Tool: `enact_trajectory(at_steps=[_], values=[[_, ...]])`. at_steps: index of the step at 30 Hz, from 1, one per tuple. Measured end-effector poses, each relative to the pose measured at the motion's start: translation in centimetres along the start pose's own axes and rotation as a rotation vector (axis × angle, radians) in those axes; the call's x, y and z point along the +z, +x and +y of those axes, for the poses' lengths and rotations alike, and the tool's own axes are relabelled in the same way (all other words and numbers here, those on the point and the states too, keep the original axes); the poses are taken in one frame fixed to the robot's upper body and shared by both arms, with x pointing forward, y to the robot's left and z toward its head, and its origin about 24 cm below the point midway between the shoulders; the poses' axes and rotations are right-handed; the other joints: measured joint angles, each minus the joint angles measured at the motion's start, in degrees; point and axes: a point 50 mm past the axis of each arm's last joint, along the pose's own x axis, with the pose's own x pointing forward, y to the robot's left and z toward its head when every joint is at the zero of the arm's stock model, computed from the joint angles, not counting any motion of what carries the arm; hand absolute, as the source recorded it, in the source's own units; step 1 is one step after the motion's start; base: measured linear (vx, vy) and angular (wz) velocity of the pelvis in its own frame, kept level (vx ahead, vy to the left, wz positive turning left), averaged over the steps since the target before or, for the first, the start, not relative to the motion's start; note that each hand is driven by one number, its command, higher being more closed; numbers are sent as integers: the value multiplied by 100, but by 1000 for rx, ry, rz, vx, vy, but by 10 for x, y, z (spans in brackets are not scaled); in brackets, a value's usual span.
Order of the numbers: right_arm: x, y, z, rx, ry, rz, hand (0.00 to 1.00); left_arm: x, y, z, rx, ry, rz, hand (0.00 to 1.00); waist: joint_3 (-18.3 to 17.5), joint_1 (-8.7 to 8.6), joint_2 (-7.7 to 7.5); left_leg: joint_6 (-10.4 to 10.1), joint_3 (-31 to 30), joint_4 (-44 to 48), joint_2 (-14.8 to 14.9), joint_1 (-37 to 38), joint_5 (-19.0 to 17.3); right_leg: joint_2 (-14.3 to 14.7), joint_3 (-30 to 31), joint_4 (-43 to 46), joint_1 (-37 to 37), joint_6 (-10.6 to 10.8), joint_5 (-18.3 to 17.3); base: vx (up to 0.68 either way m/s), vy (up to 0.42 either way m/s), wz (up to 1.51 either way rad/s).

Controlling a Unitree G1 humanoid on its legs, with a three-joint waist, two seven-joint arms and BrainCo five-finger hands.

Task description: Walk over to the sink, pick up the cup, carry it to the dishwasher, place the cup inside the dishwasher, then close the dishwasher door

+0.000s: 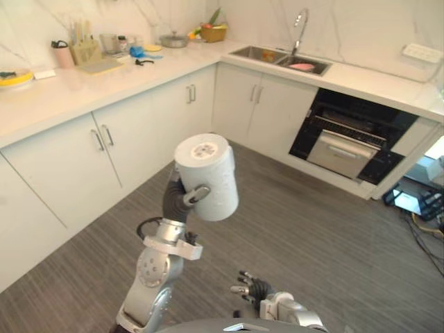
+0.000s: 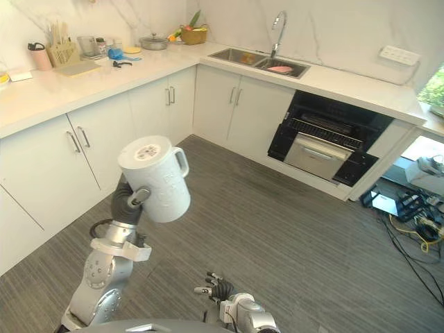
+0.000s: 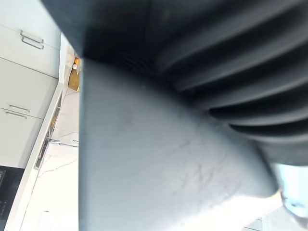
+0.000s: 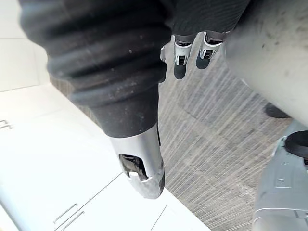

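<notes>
A white cup with a handle is held up at chest height over the floor, and my left hand is shut on it with the thumb across its side. Its pale wall looms close in the left wrist view. My right hand hangs low near my body, fingers relaxed and holding nothing. The dishwasher stands open under the counter at the far right, a dark metal rack showing in its dark cavity. The sink with its tap lies in the counter just left of it.
White cabinets run along the left and back under an L-shaped counter carrying a knife block, pots and a fruit basket. Cables and equipment lie on the floor at the far right. Grey plank floor stretches toward the dishwasher.
</notes>
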Motion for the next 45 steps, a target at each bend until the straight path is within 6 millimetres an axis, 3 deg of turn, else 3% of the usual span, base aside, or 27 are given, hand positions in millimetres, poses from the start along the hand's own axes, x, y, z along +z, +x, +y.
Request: enact_trajectory(at_steps=[2,3,4,5,6,7,8,14,18,21,23,24,25,26,27,28,29,31,33,36,37,38,39,41,42,43,45], values=[[2,0,1,3,-5,-5,0,-1,4,-8,-39,-25,-7,100,-2,-43,159,-172,-193,44,201,15,-101,108,-7,-1564,-22,-106,244,332,-176,63],[3,0,3,11,-12,-3,0,1,7,-11,-61,-32,-26,100,21,-36,251,-376,-300,307,412,-10,-286,258,166,-2576,75,-152,712,435,-220,50],[0,1,9,28,-15,7,0,5,10,-13,-85,-31,-51,100,41,-37,137,-582,-378,751,513,-96,-593,275,397,-3556,378,-245,1373,438,-233,54],[-3,2,14,43,-11,11,0,8,11,-14,-100,-30,-64,100,36,-36,23,-652,-379,970,508,-125,-793,174,466,-3788,474,-217,1813,394,-288,34],[2,1,11,36,-40,8,0,4,11,-18,-95,-60,-57,100,120,24,268,-804,-412,1343,878,-77,-1181,509,334,-3558,515,40,2129,359,-265,9],[3,0,8,28,-54,15,0,3,10,-21,-102,-78,-49,100,80,43,378,-807,-373,1443,1029,-101,-1214,626,315,-3563,549,15,2069,284,-211,-5],[-2,-5,26,73,-33,-12,0,13,2,-49,-234,-154,-110,100,98,194,77,-890,83,1386,1173,-149,-1271,648,74,-3559,541,-7,2129,150,-74,-3],[-2,-5,26,73,-30,-13,0,12,2,-47,-222,-157,-108,100,81,177,78,-881,113,1312,1186,-125,-1251,658,78,-3576,534,-18,2120,1,-2,-1],[-3,-6,27,75,42,-28,0,12,5,-33,-179,-166,-122,100,-72,157,106,-938,263,844,1166,37,-1046,645,11,-3218,265,-80,1849,53,-57,-9],[0,-7,23,41,150,-83,0,9,7,-15,-123,-168,-122,100,-143,-49,84,-1034,262,179,1200,356,-782,657,-161,-2661,65,-194,1417,120,-141,11],[6,-9,16,22,216,-136,0,5,5,4,-50,-162,-110,100,-220,-172,238,-1029,421,152,1361,605,-703,684,-626,-1613,-169,-529,713,210,-178,-8],[5,-10,15,11,232,-142,0,3,3,10,-23,-161,-105,100,-205,-187,228,-892,407,676,1357,482,-748,673,-637,-1542,-128,-453,435,304,-223,-32],[3,-11,11,-17,247,-145,0,-2,-5,20,46,-171,-78,100,-167,-175,331,-122,258,2167,1492,-123,-604,752,-634,-1464,10,-532,260,306,-252,-37],[4,-14,9,-25,267,-165,0,-4,-13,28,101,-165,-61,100,-158,-136,355,560,83,3617,1629,-827,164,849,-526,-1569,223,-603,168,297,-228,-41],[8,-15,8,-25,258,-178,0,-5,-16,31,122,-162,-55,100,-107,-98,414,352,-70,4185,1693,-1135,285,910,-488,-1669,336,-651,149,295,-134,-43],[8,-17,2,-41,250,-174,0,-7,-22,35,164,-158,-45,100,-84,-54,610,62,-217,4841,1673,-1639,89,1036,-418,-1865,568,-776,157,340,-71,-38],[6,-16,0,-48,254,-162,0,-8,-26,41,191,-146,-36,100,-61,-61,659,8,-228,4848,1569,-1879,-84,1051,-400,-2024,775,-824,158,424,-104,-28],[2,-13,-3,-57,265,-130,0,-11,-32,53,223,-113,-18,100,-34,-35,620,-176,-103,3765,1300,-2098,-311,1034,-399,-2394,1313,-877,238,360,-102,-6],[0,-11,-6,-70,267,-114,0,-10,-36,59,244,-93,-18,100,-3,10,556,-304,-80,2304,972,-2089,-238,1008,-314,-2686,1736,-905,220,320,-48,-15],[-2,-9,-17,-107,255,-101,0,-10,-48,64,290,-81,11,100,16,134,561,-669,-821,-111,337,-2082,766,984,86,-3145,2207,-823,143,389,59,-52],[-2,-10,-20,-116,250,-105,0,-10,-50,63,296,-80,15,100,49,193,604,-774,-1013,-365,327,-2087,972,1036,214,-3211,2350,-796,76,340,120,-74],[-3,-11,-21,-121,249,-105,0,-10,-51,64,297,-79,16,100,61,221,618,-802,-1086,-454,328,-2079,1065,1057,289,-3220,2439,-759,-3,343,159,-77],[-6,-11,-23,-145,253,-97,0,-10,-51,65,296,-68,16,100,50,239,561,-786,-1131,-310,296,-1974,1528,1047,517,-3158,2634,-709,-209,353,192,-69],[-6,-11,-26,-174,263,-110,0,-6,-47,64,272,-60,-3,100,33,246,400,-635,-942,217,159,-2031,1719,872,759,-3012,2733,-651,-577,368,211,-62],[-5,-11,-27,-185,272,-118,0,-4,-45,65,259,-51,-5,100,51,241,325,-509,-868,454,93,-2062,1639,790,799,-2971,2792,-627,-671,395,209,-40],[-11,-12,-25,-204,303,-116,0,-4,-42,65,239,-47,1,100,-14,175,119,-325,-719,761,-86,-2079,1314,595,836,-2832,2863,-536,-693,487,221,-34],[-10,-10,-21,-206,331,-135,0,-3,-35,64,196,-42,3,100,17,188,19,-202,-524,849,-97,-1918,1026,544,774,-1424,2296,-258,-547,394,163,-46]])
